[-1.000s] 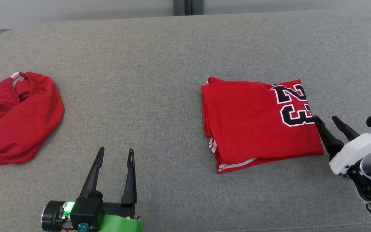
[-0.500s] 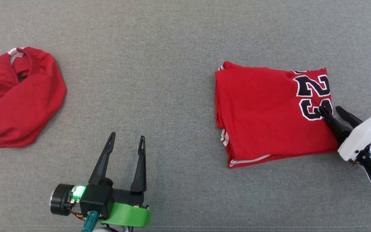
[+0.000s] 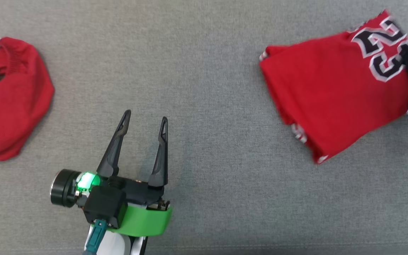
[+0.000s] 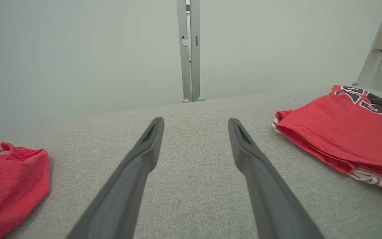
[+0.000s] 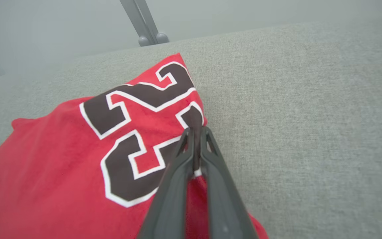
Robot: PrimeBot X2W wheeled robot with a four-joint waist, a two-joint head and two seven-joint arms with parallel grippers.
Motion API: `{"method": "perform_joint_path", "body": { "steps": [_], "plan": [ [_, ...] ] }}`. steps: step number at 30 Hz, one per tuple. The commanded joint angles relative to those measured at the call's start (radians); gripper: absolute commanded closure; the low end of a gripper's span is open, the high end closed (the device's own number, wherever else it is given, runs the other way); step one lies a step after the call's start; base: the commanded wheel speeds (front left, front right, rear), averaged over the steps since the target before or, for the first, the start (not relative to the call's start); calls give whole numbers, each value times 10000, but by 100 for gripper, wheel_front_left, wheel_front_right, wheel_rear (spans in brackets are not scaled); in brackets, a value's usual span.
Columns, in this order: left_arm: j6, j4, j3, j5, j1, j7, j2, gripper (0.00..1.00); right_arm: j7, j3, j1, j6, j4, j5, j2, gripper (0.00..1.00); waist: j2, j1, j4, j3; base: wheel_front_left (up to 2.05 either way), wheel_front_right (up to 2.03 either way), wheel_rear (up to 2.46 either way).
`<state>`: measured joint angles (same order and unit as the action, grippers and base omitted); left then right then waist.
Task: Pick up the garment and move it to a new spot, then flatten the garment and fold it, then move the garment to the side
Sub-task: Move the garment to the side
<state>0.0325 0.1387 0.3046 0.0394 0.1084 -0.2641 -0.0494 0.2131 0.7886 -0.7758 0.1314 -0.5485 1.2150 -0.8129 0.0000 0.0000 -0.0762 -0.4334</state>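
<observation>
Left gripper [image 3: 146,116], at 7 o'clock in the head view and nearest the robot: its two long dark fingers are being held wide apart over the grey woven fabric surface [image 3: 207,71]. Nothing is being gripped.

Crumpled red garment with white trim [image 3: 9,95], at 9 o'clock: it is being left in a loose heap, well apart from both grippers.

Folded red jersey with a black, white-outlined number 23 [image 3: 331,92], at 2 o'clock: it is being held by its right edge, beside the number. In the right wrist view the right gripper [image 5: 196,130] is being kept clamped on that edge, with a pinch of cloth between the closed fingers.

Progress (judgement): the jersey is already lying as a compact folded rectangle, so the pick-up, flattening and folding are being counted as done. The jersey is looking blurred in the head view, so the move to the side is being taken as under way. Setting down and release are being logged as outstanding.
</observation>
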Motion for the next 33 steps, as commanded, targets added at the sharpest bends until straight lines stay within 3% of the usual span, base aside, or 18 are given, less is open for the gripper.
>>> {"method": "perform_joint_path", "body": {
  "steps": [1,14,24,29,30,31,33],
  "plan": [
    [-71,125,21,-182,305,1,-22,0,128,-150,-444,-13,-115,-72,-156,100,0,0,362,-943,0,0,0],
    [-247,1061,380,-662,1743,1,-291,0,404,-1336,-1927,-13,-1402,149,-2188,100,0,0,757,-3200,0,0,0],
    [-130,1283,634,-693,2131,1,-710,0,513,-2357,-2034,-14,-1749,-82,-3522,100,0,0,820,-3933,0,0,0],
    [-41,1215,777,-633,2199,6,-785,0,488,-2658,-2122,-14,-2232,-423,-3863,100,0,0,719,-3989,0,0,0],
    [-14,1176,812,-606,2214,6,-785,0,484,-2720,-2199,-13,-2419,-544,-3833,63,0,0,682,-3976,0,0,0],
    [-1,1139,848,-580,2234,8,-779,0,489,-2805,-2298,-15,-2635,-686,-3796,0,0,0,642,-3958,0,0,0],
    [60,1084,919,-523,2255,6,-718,0,515,-2851,-2536,-13,-2997,-1366,-3569,0,0,0,538,-3796,0,0,0]
  ]
}}
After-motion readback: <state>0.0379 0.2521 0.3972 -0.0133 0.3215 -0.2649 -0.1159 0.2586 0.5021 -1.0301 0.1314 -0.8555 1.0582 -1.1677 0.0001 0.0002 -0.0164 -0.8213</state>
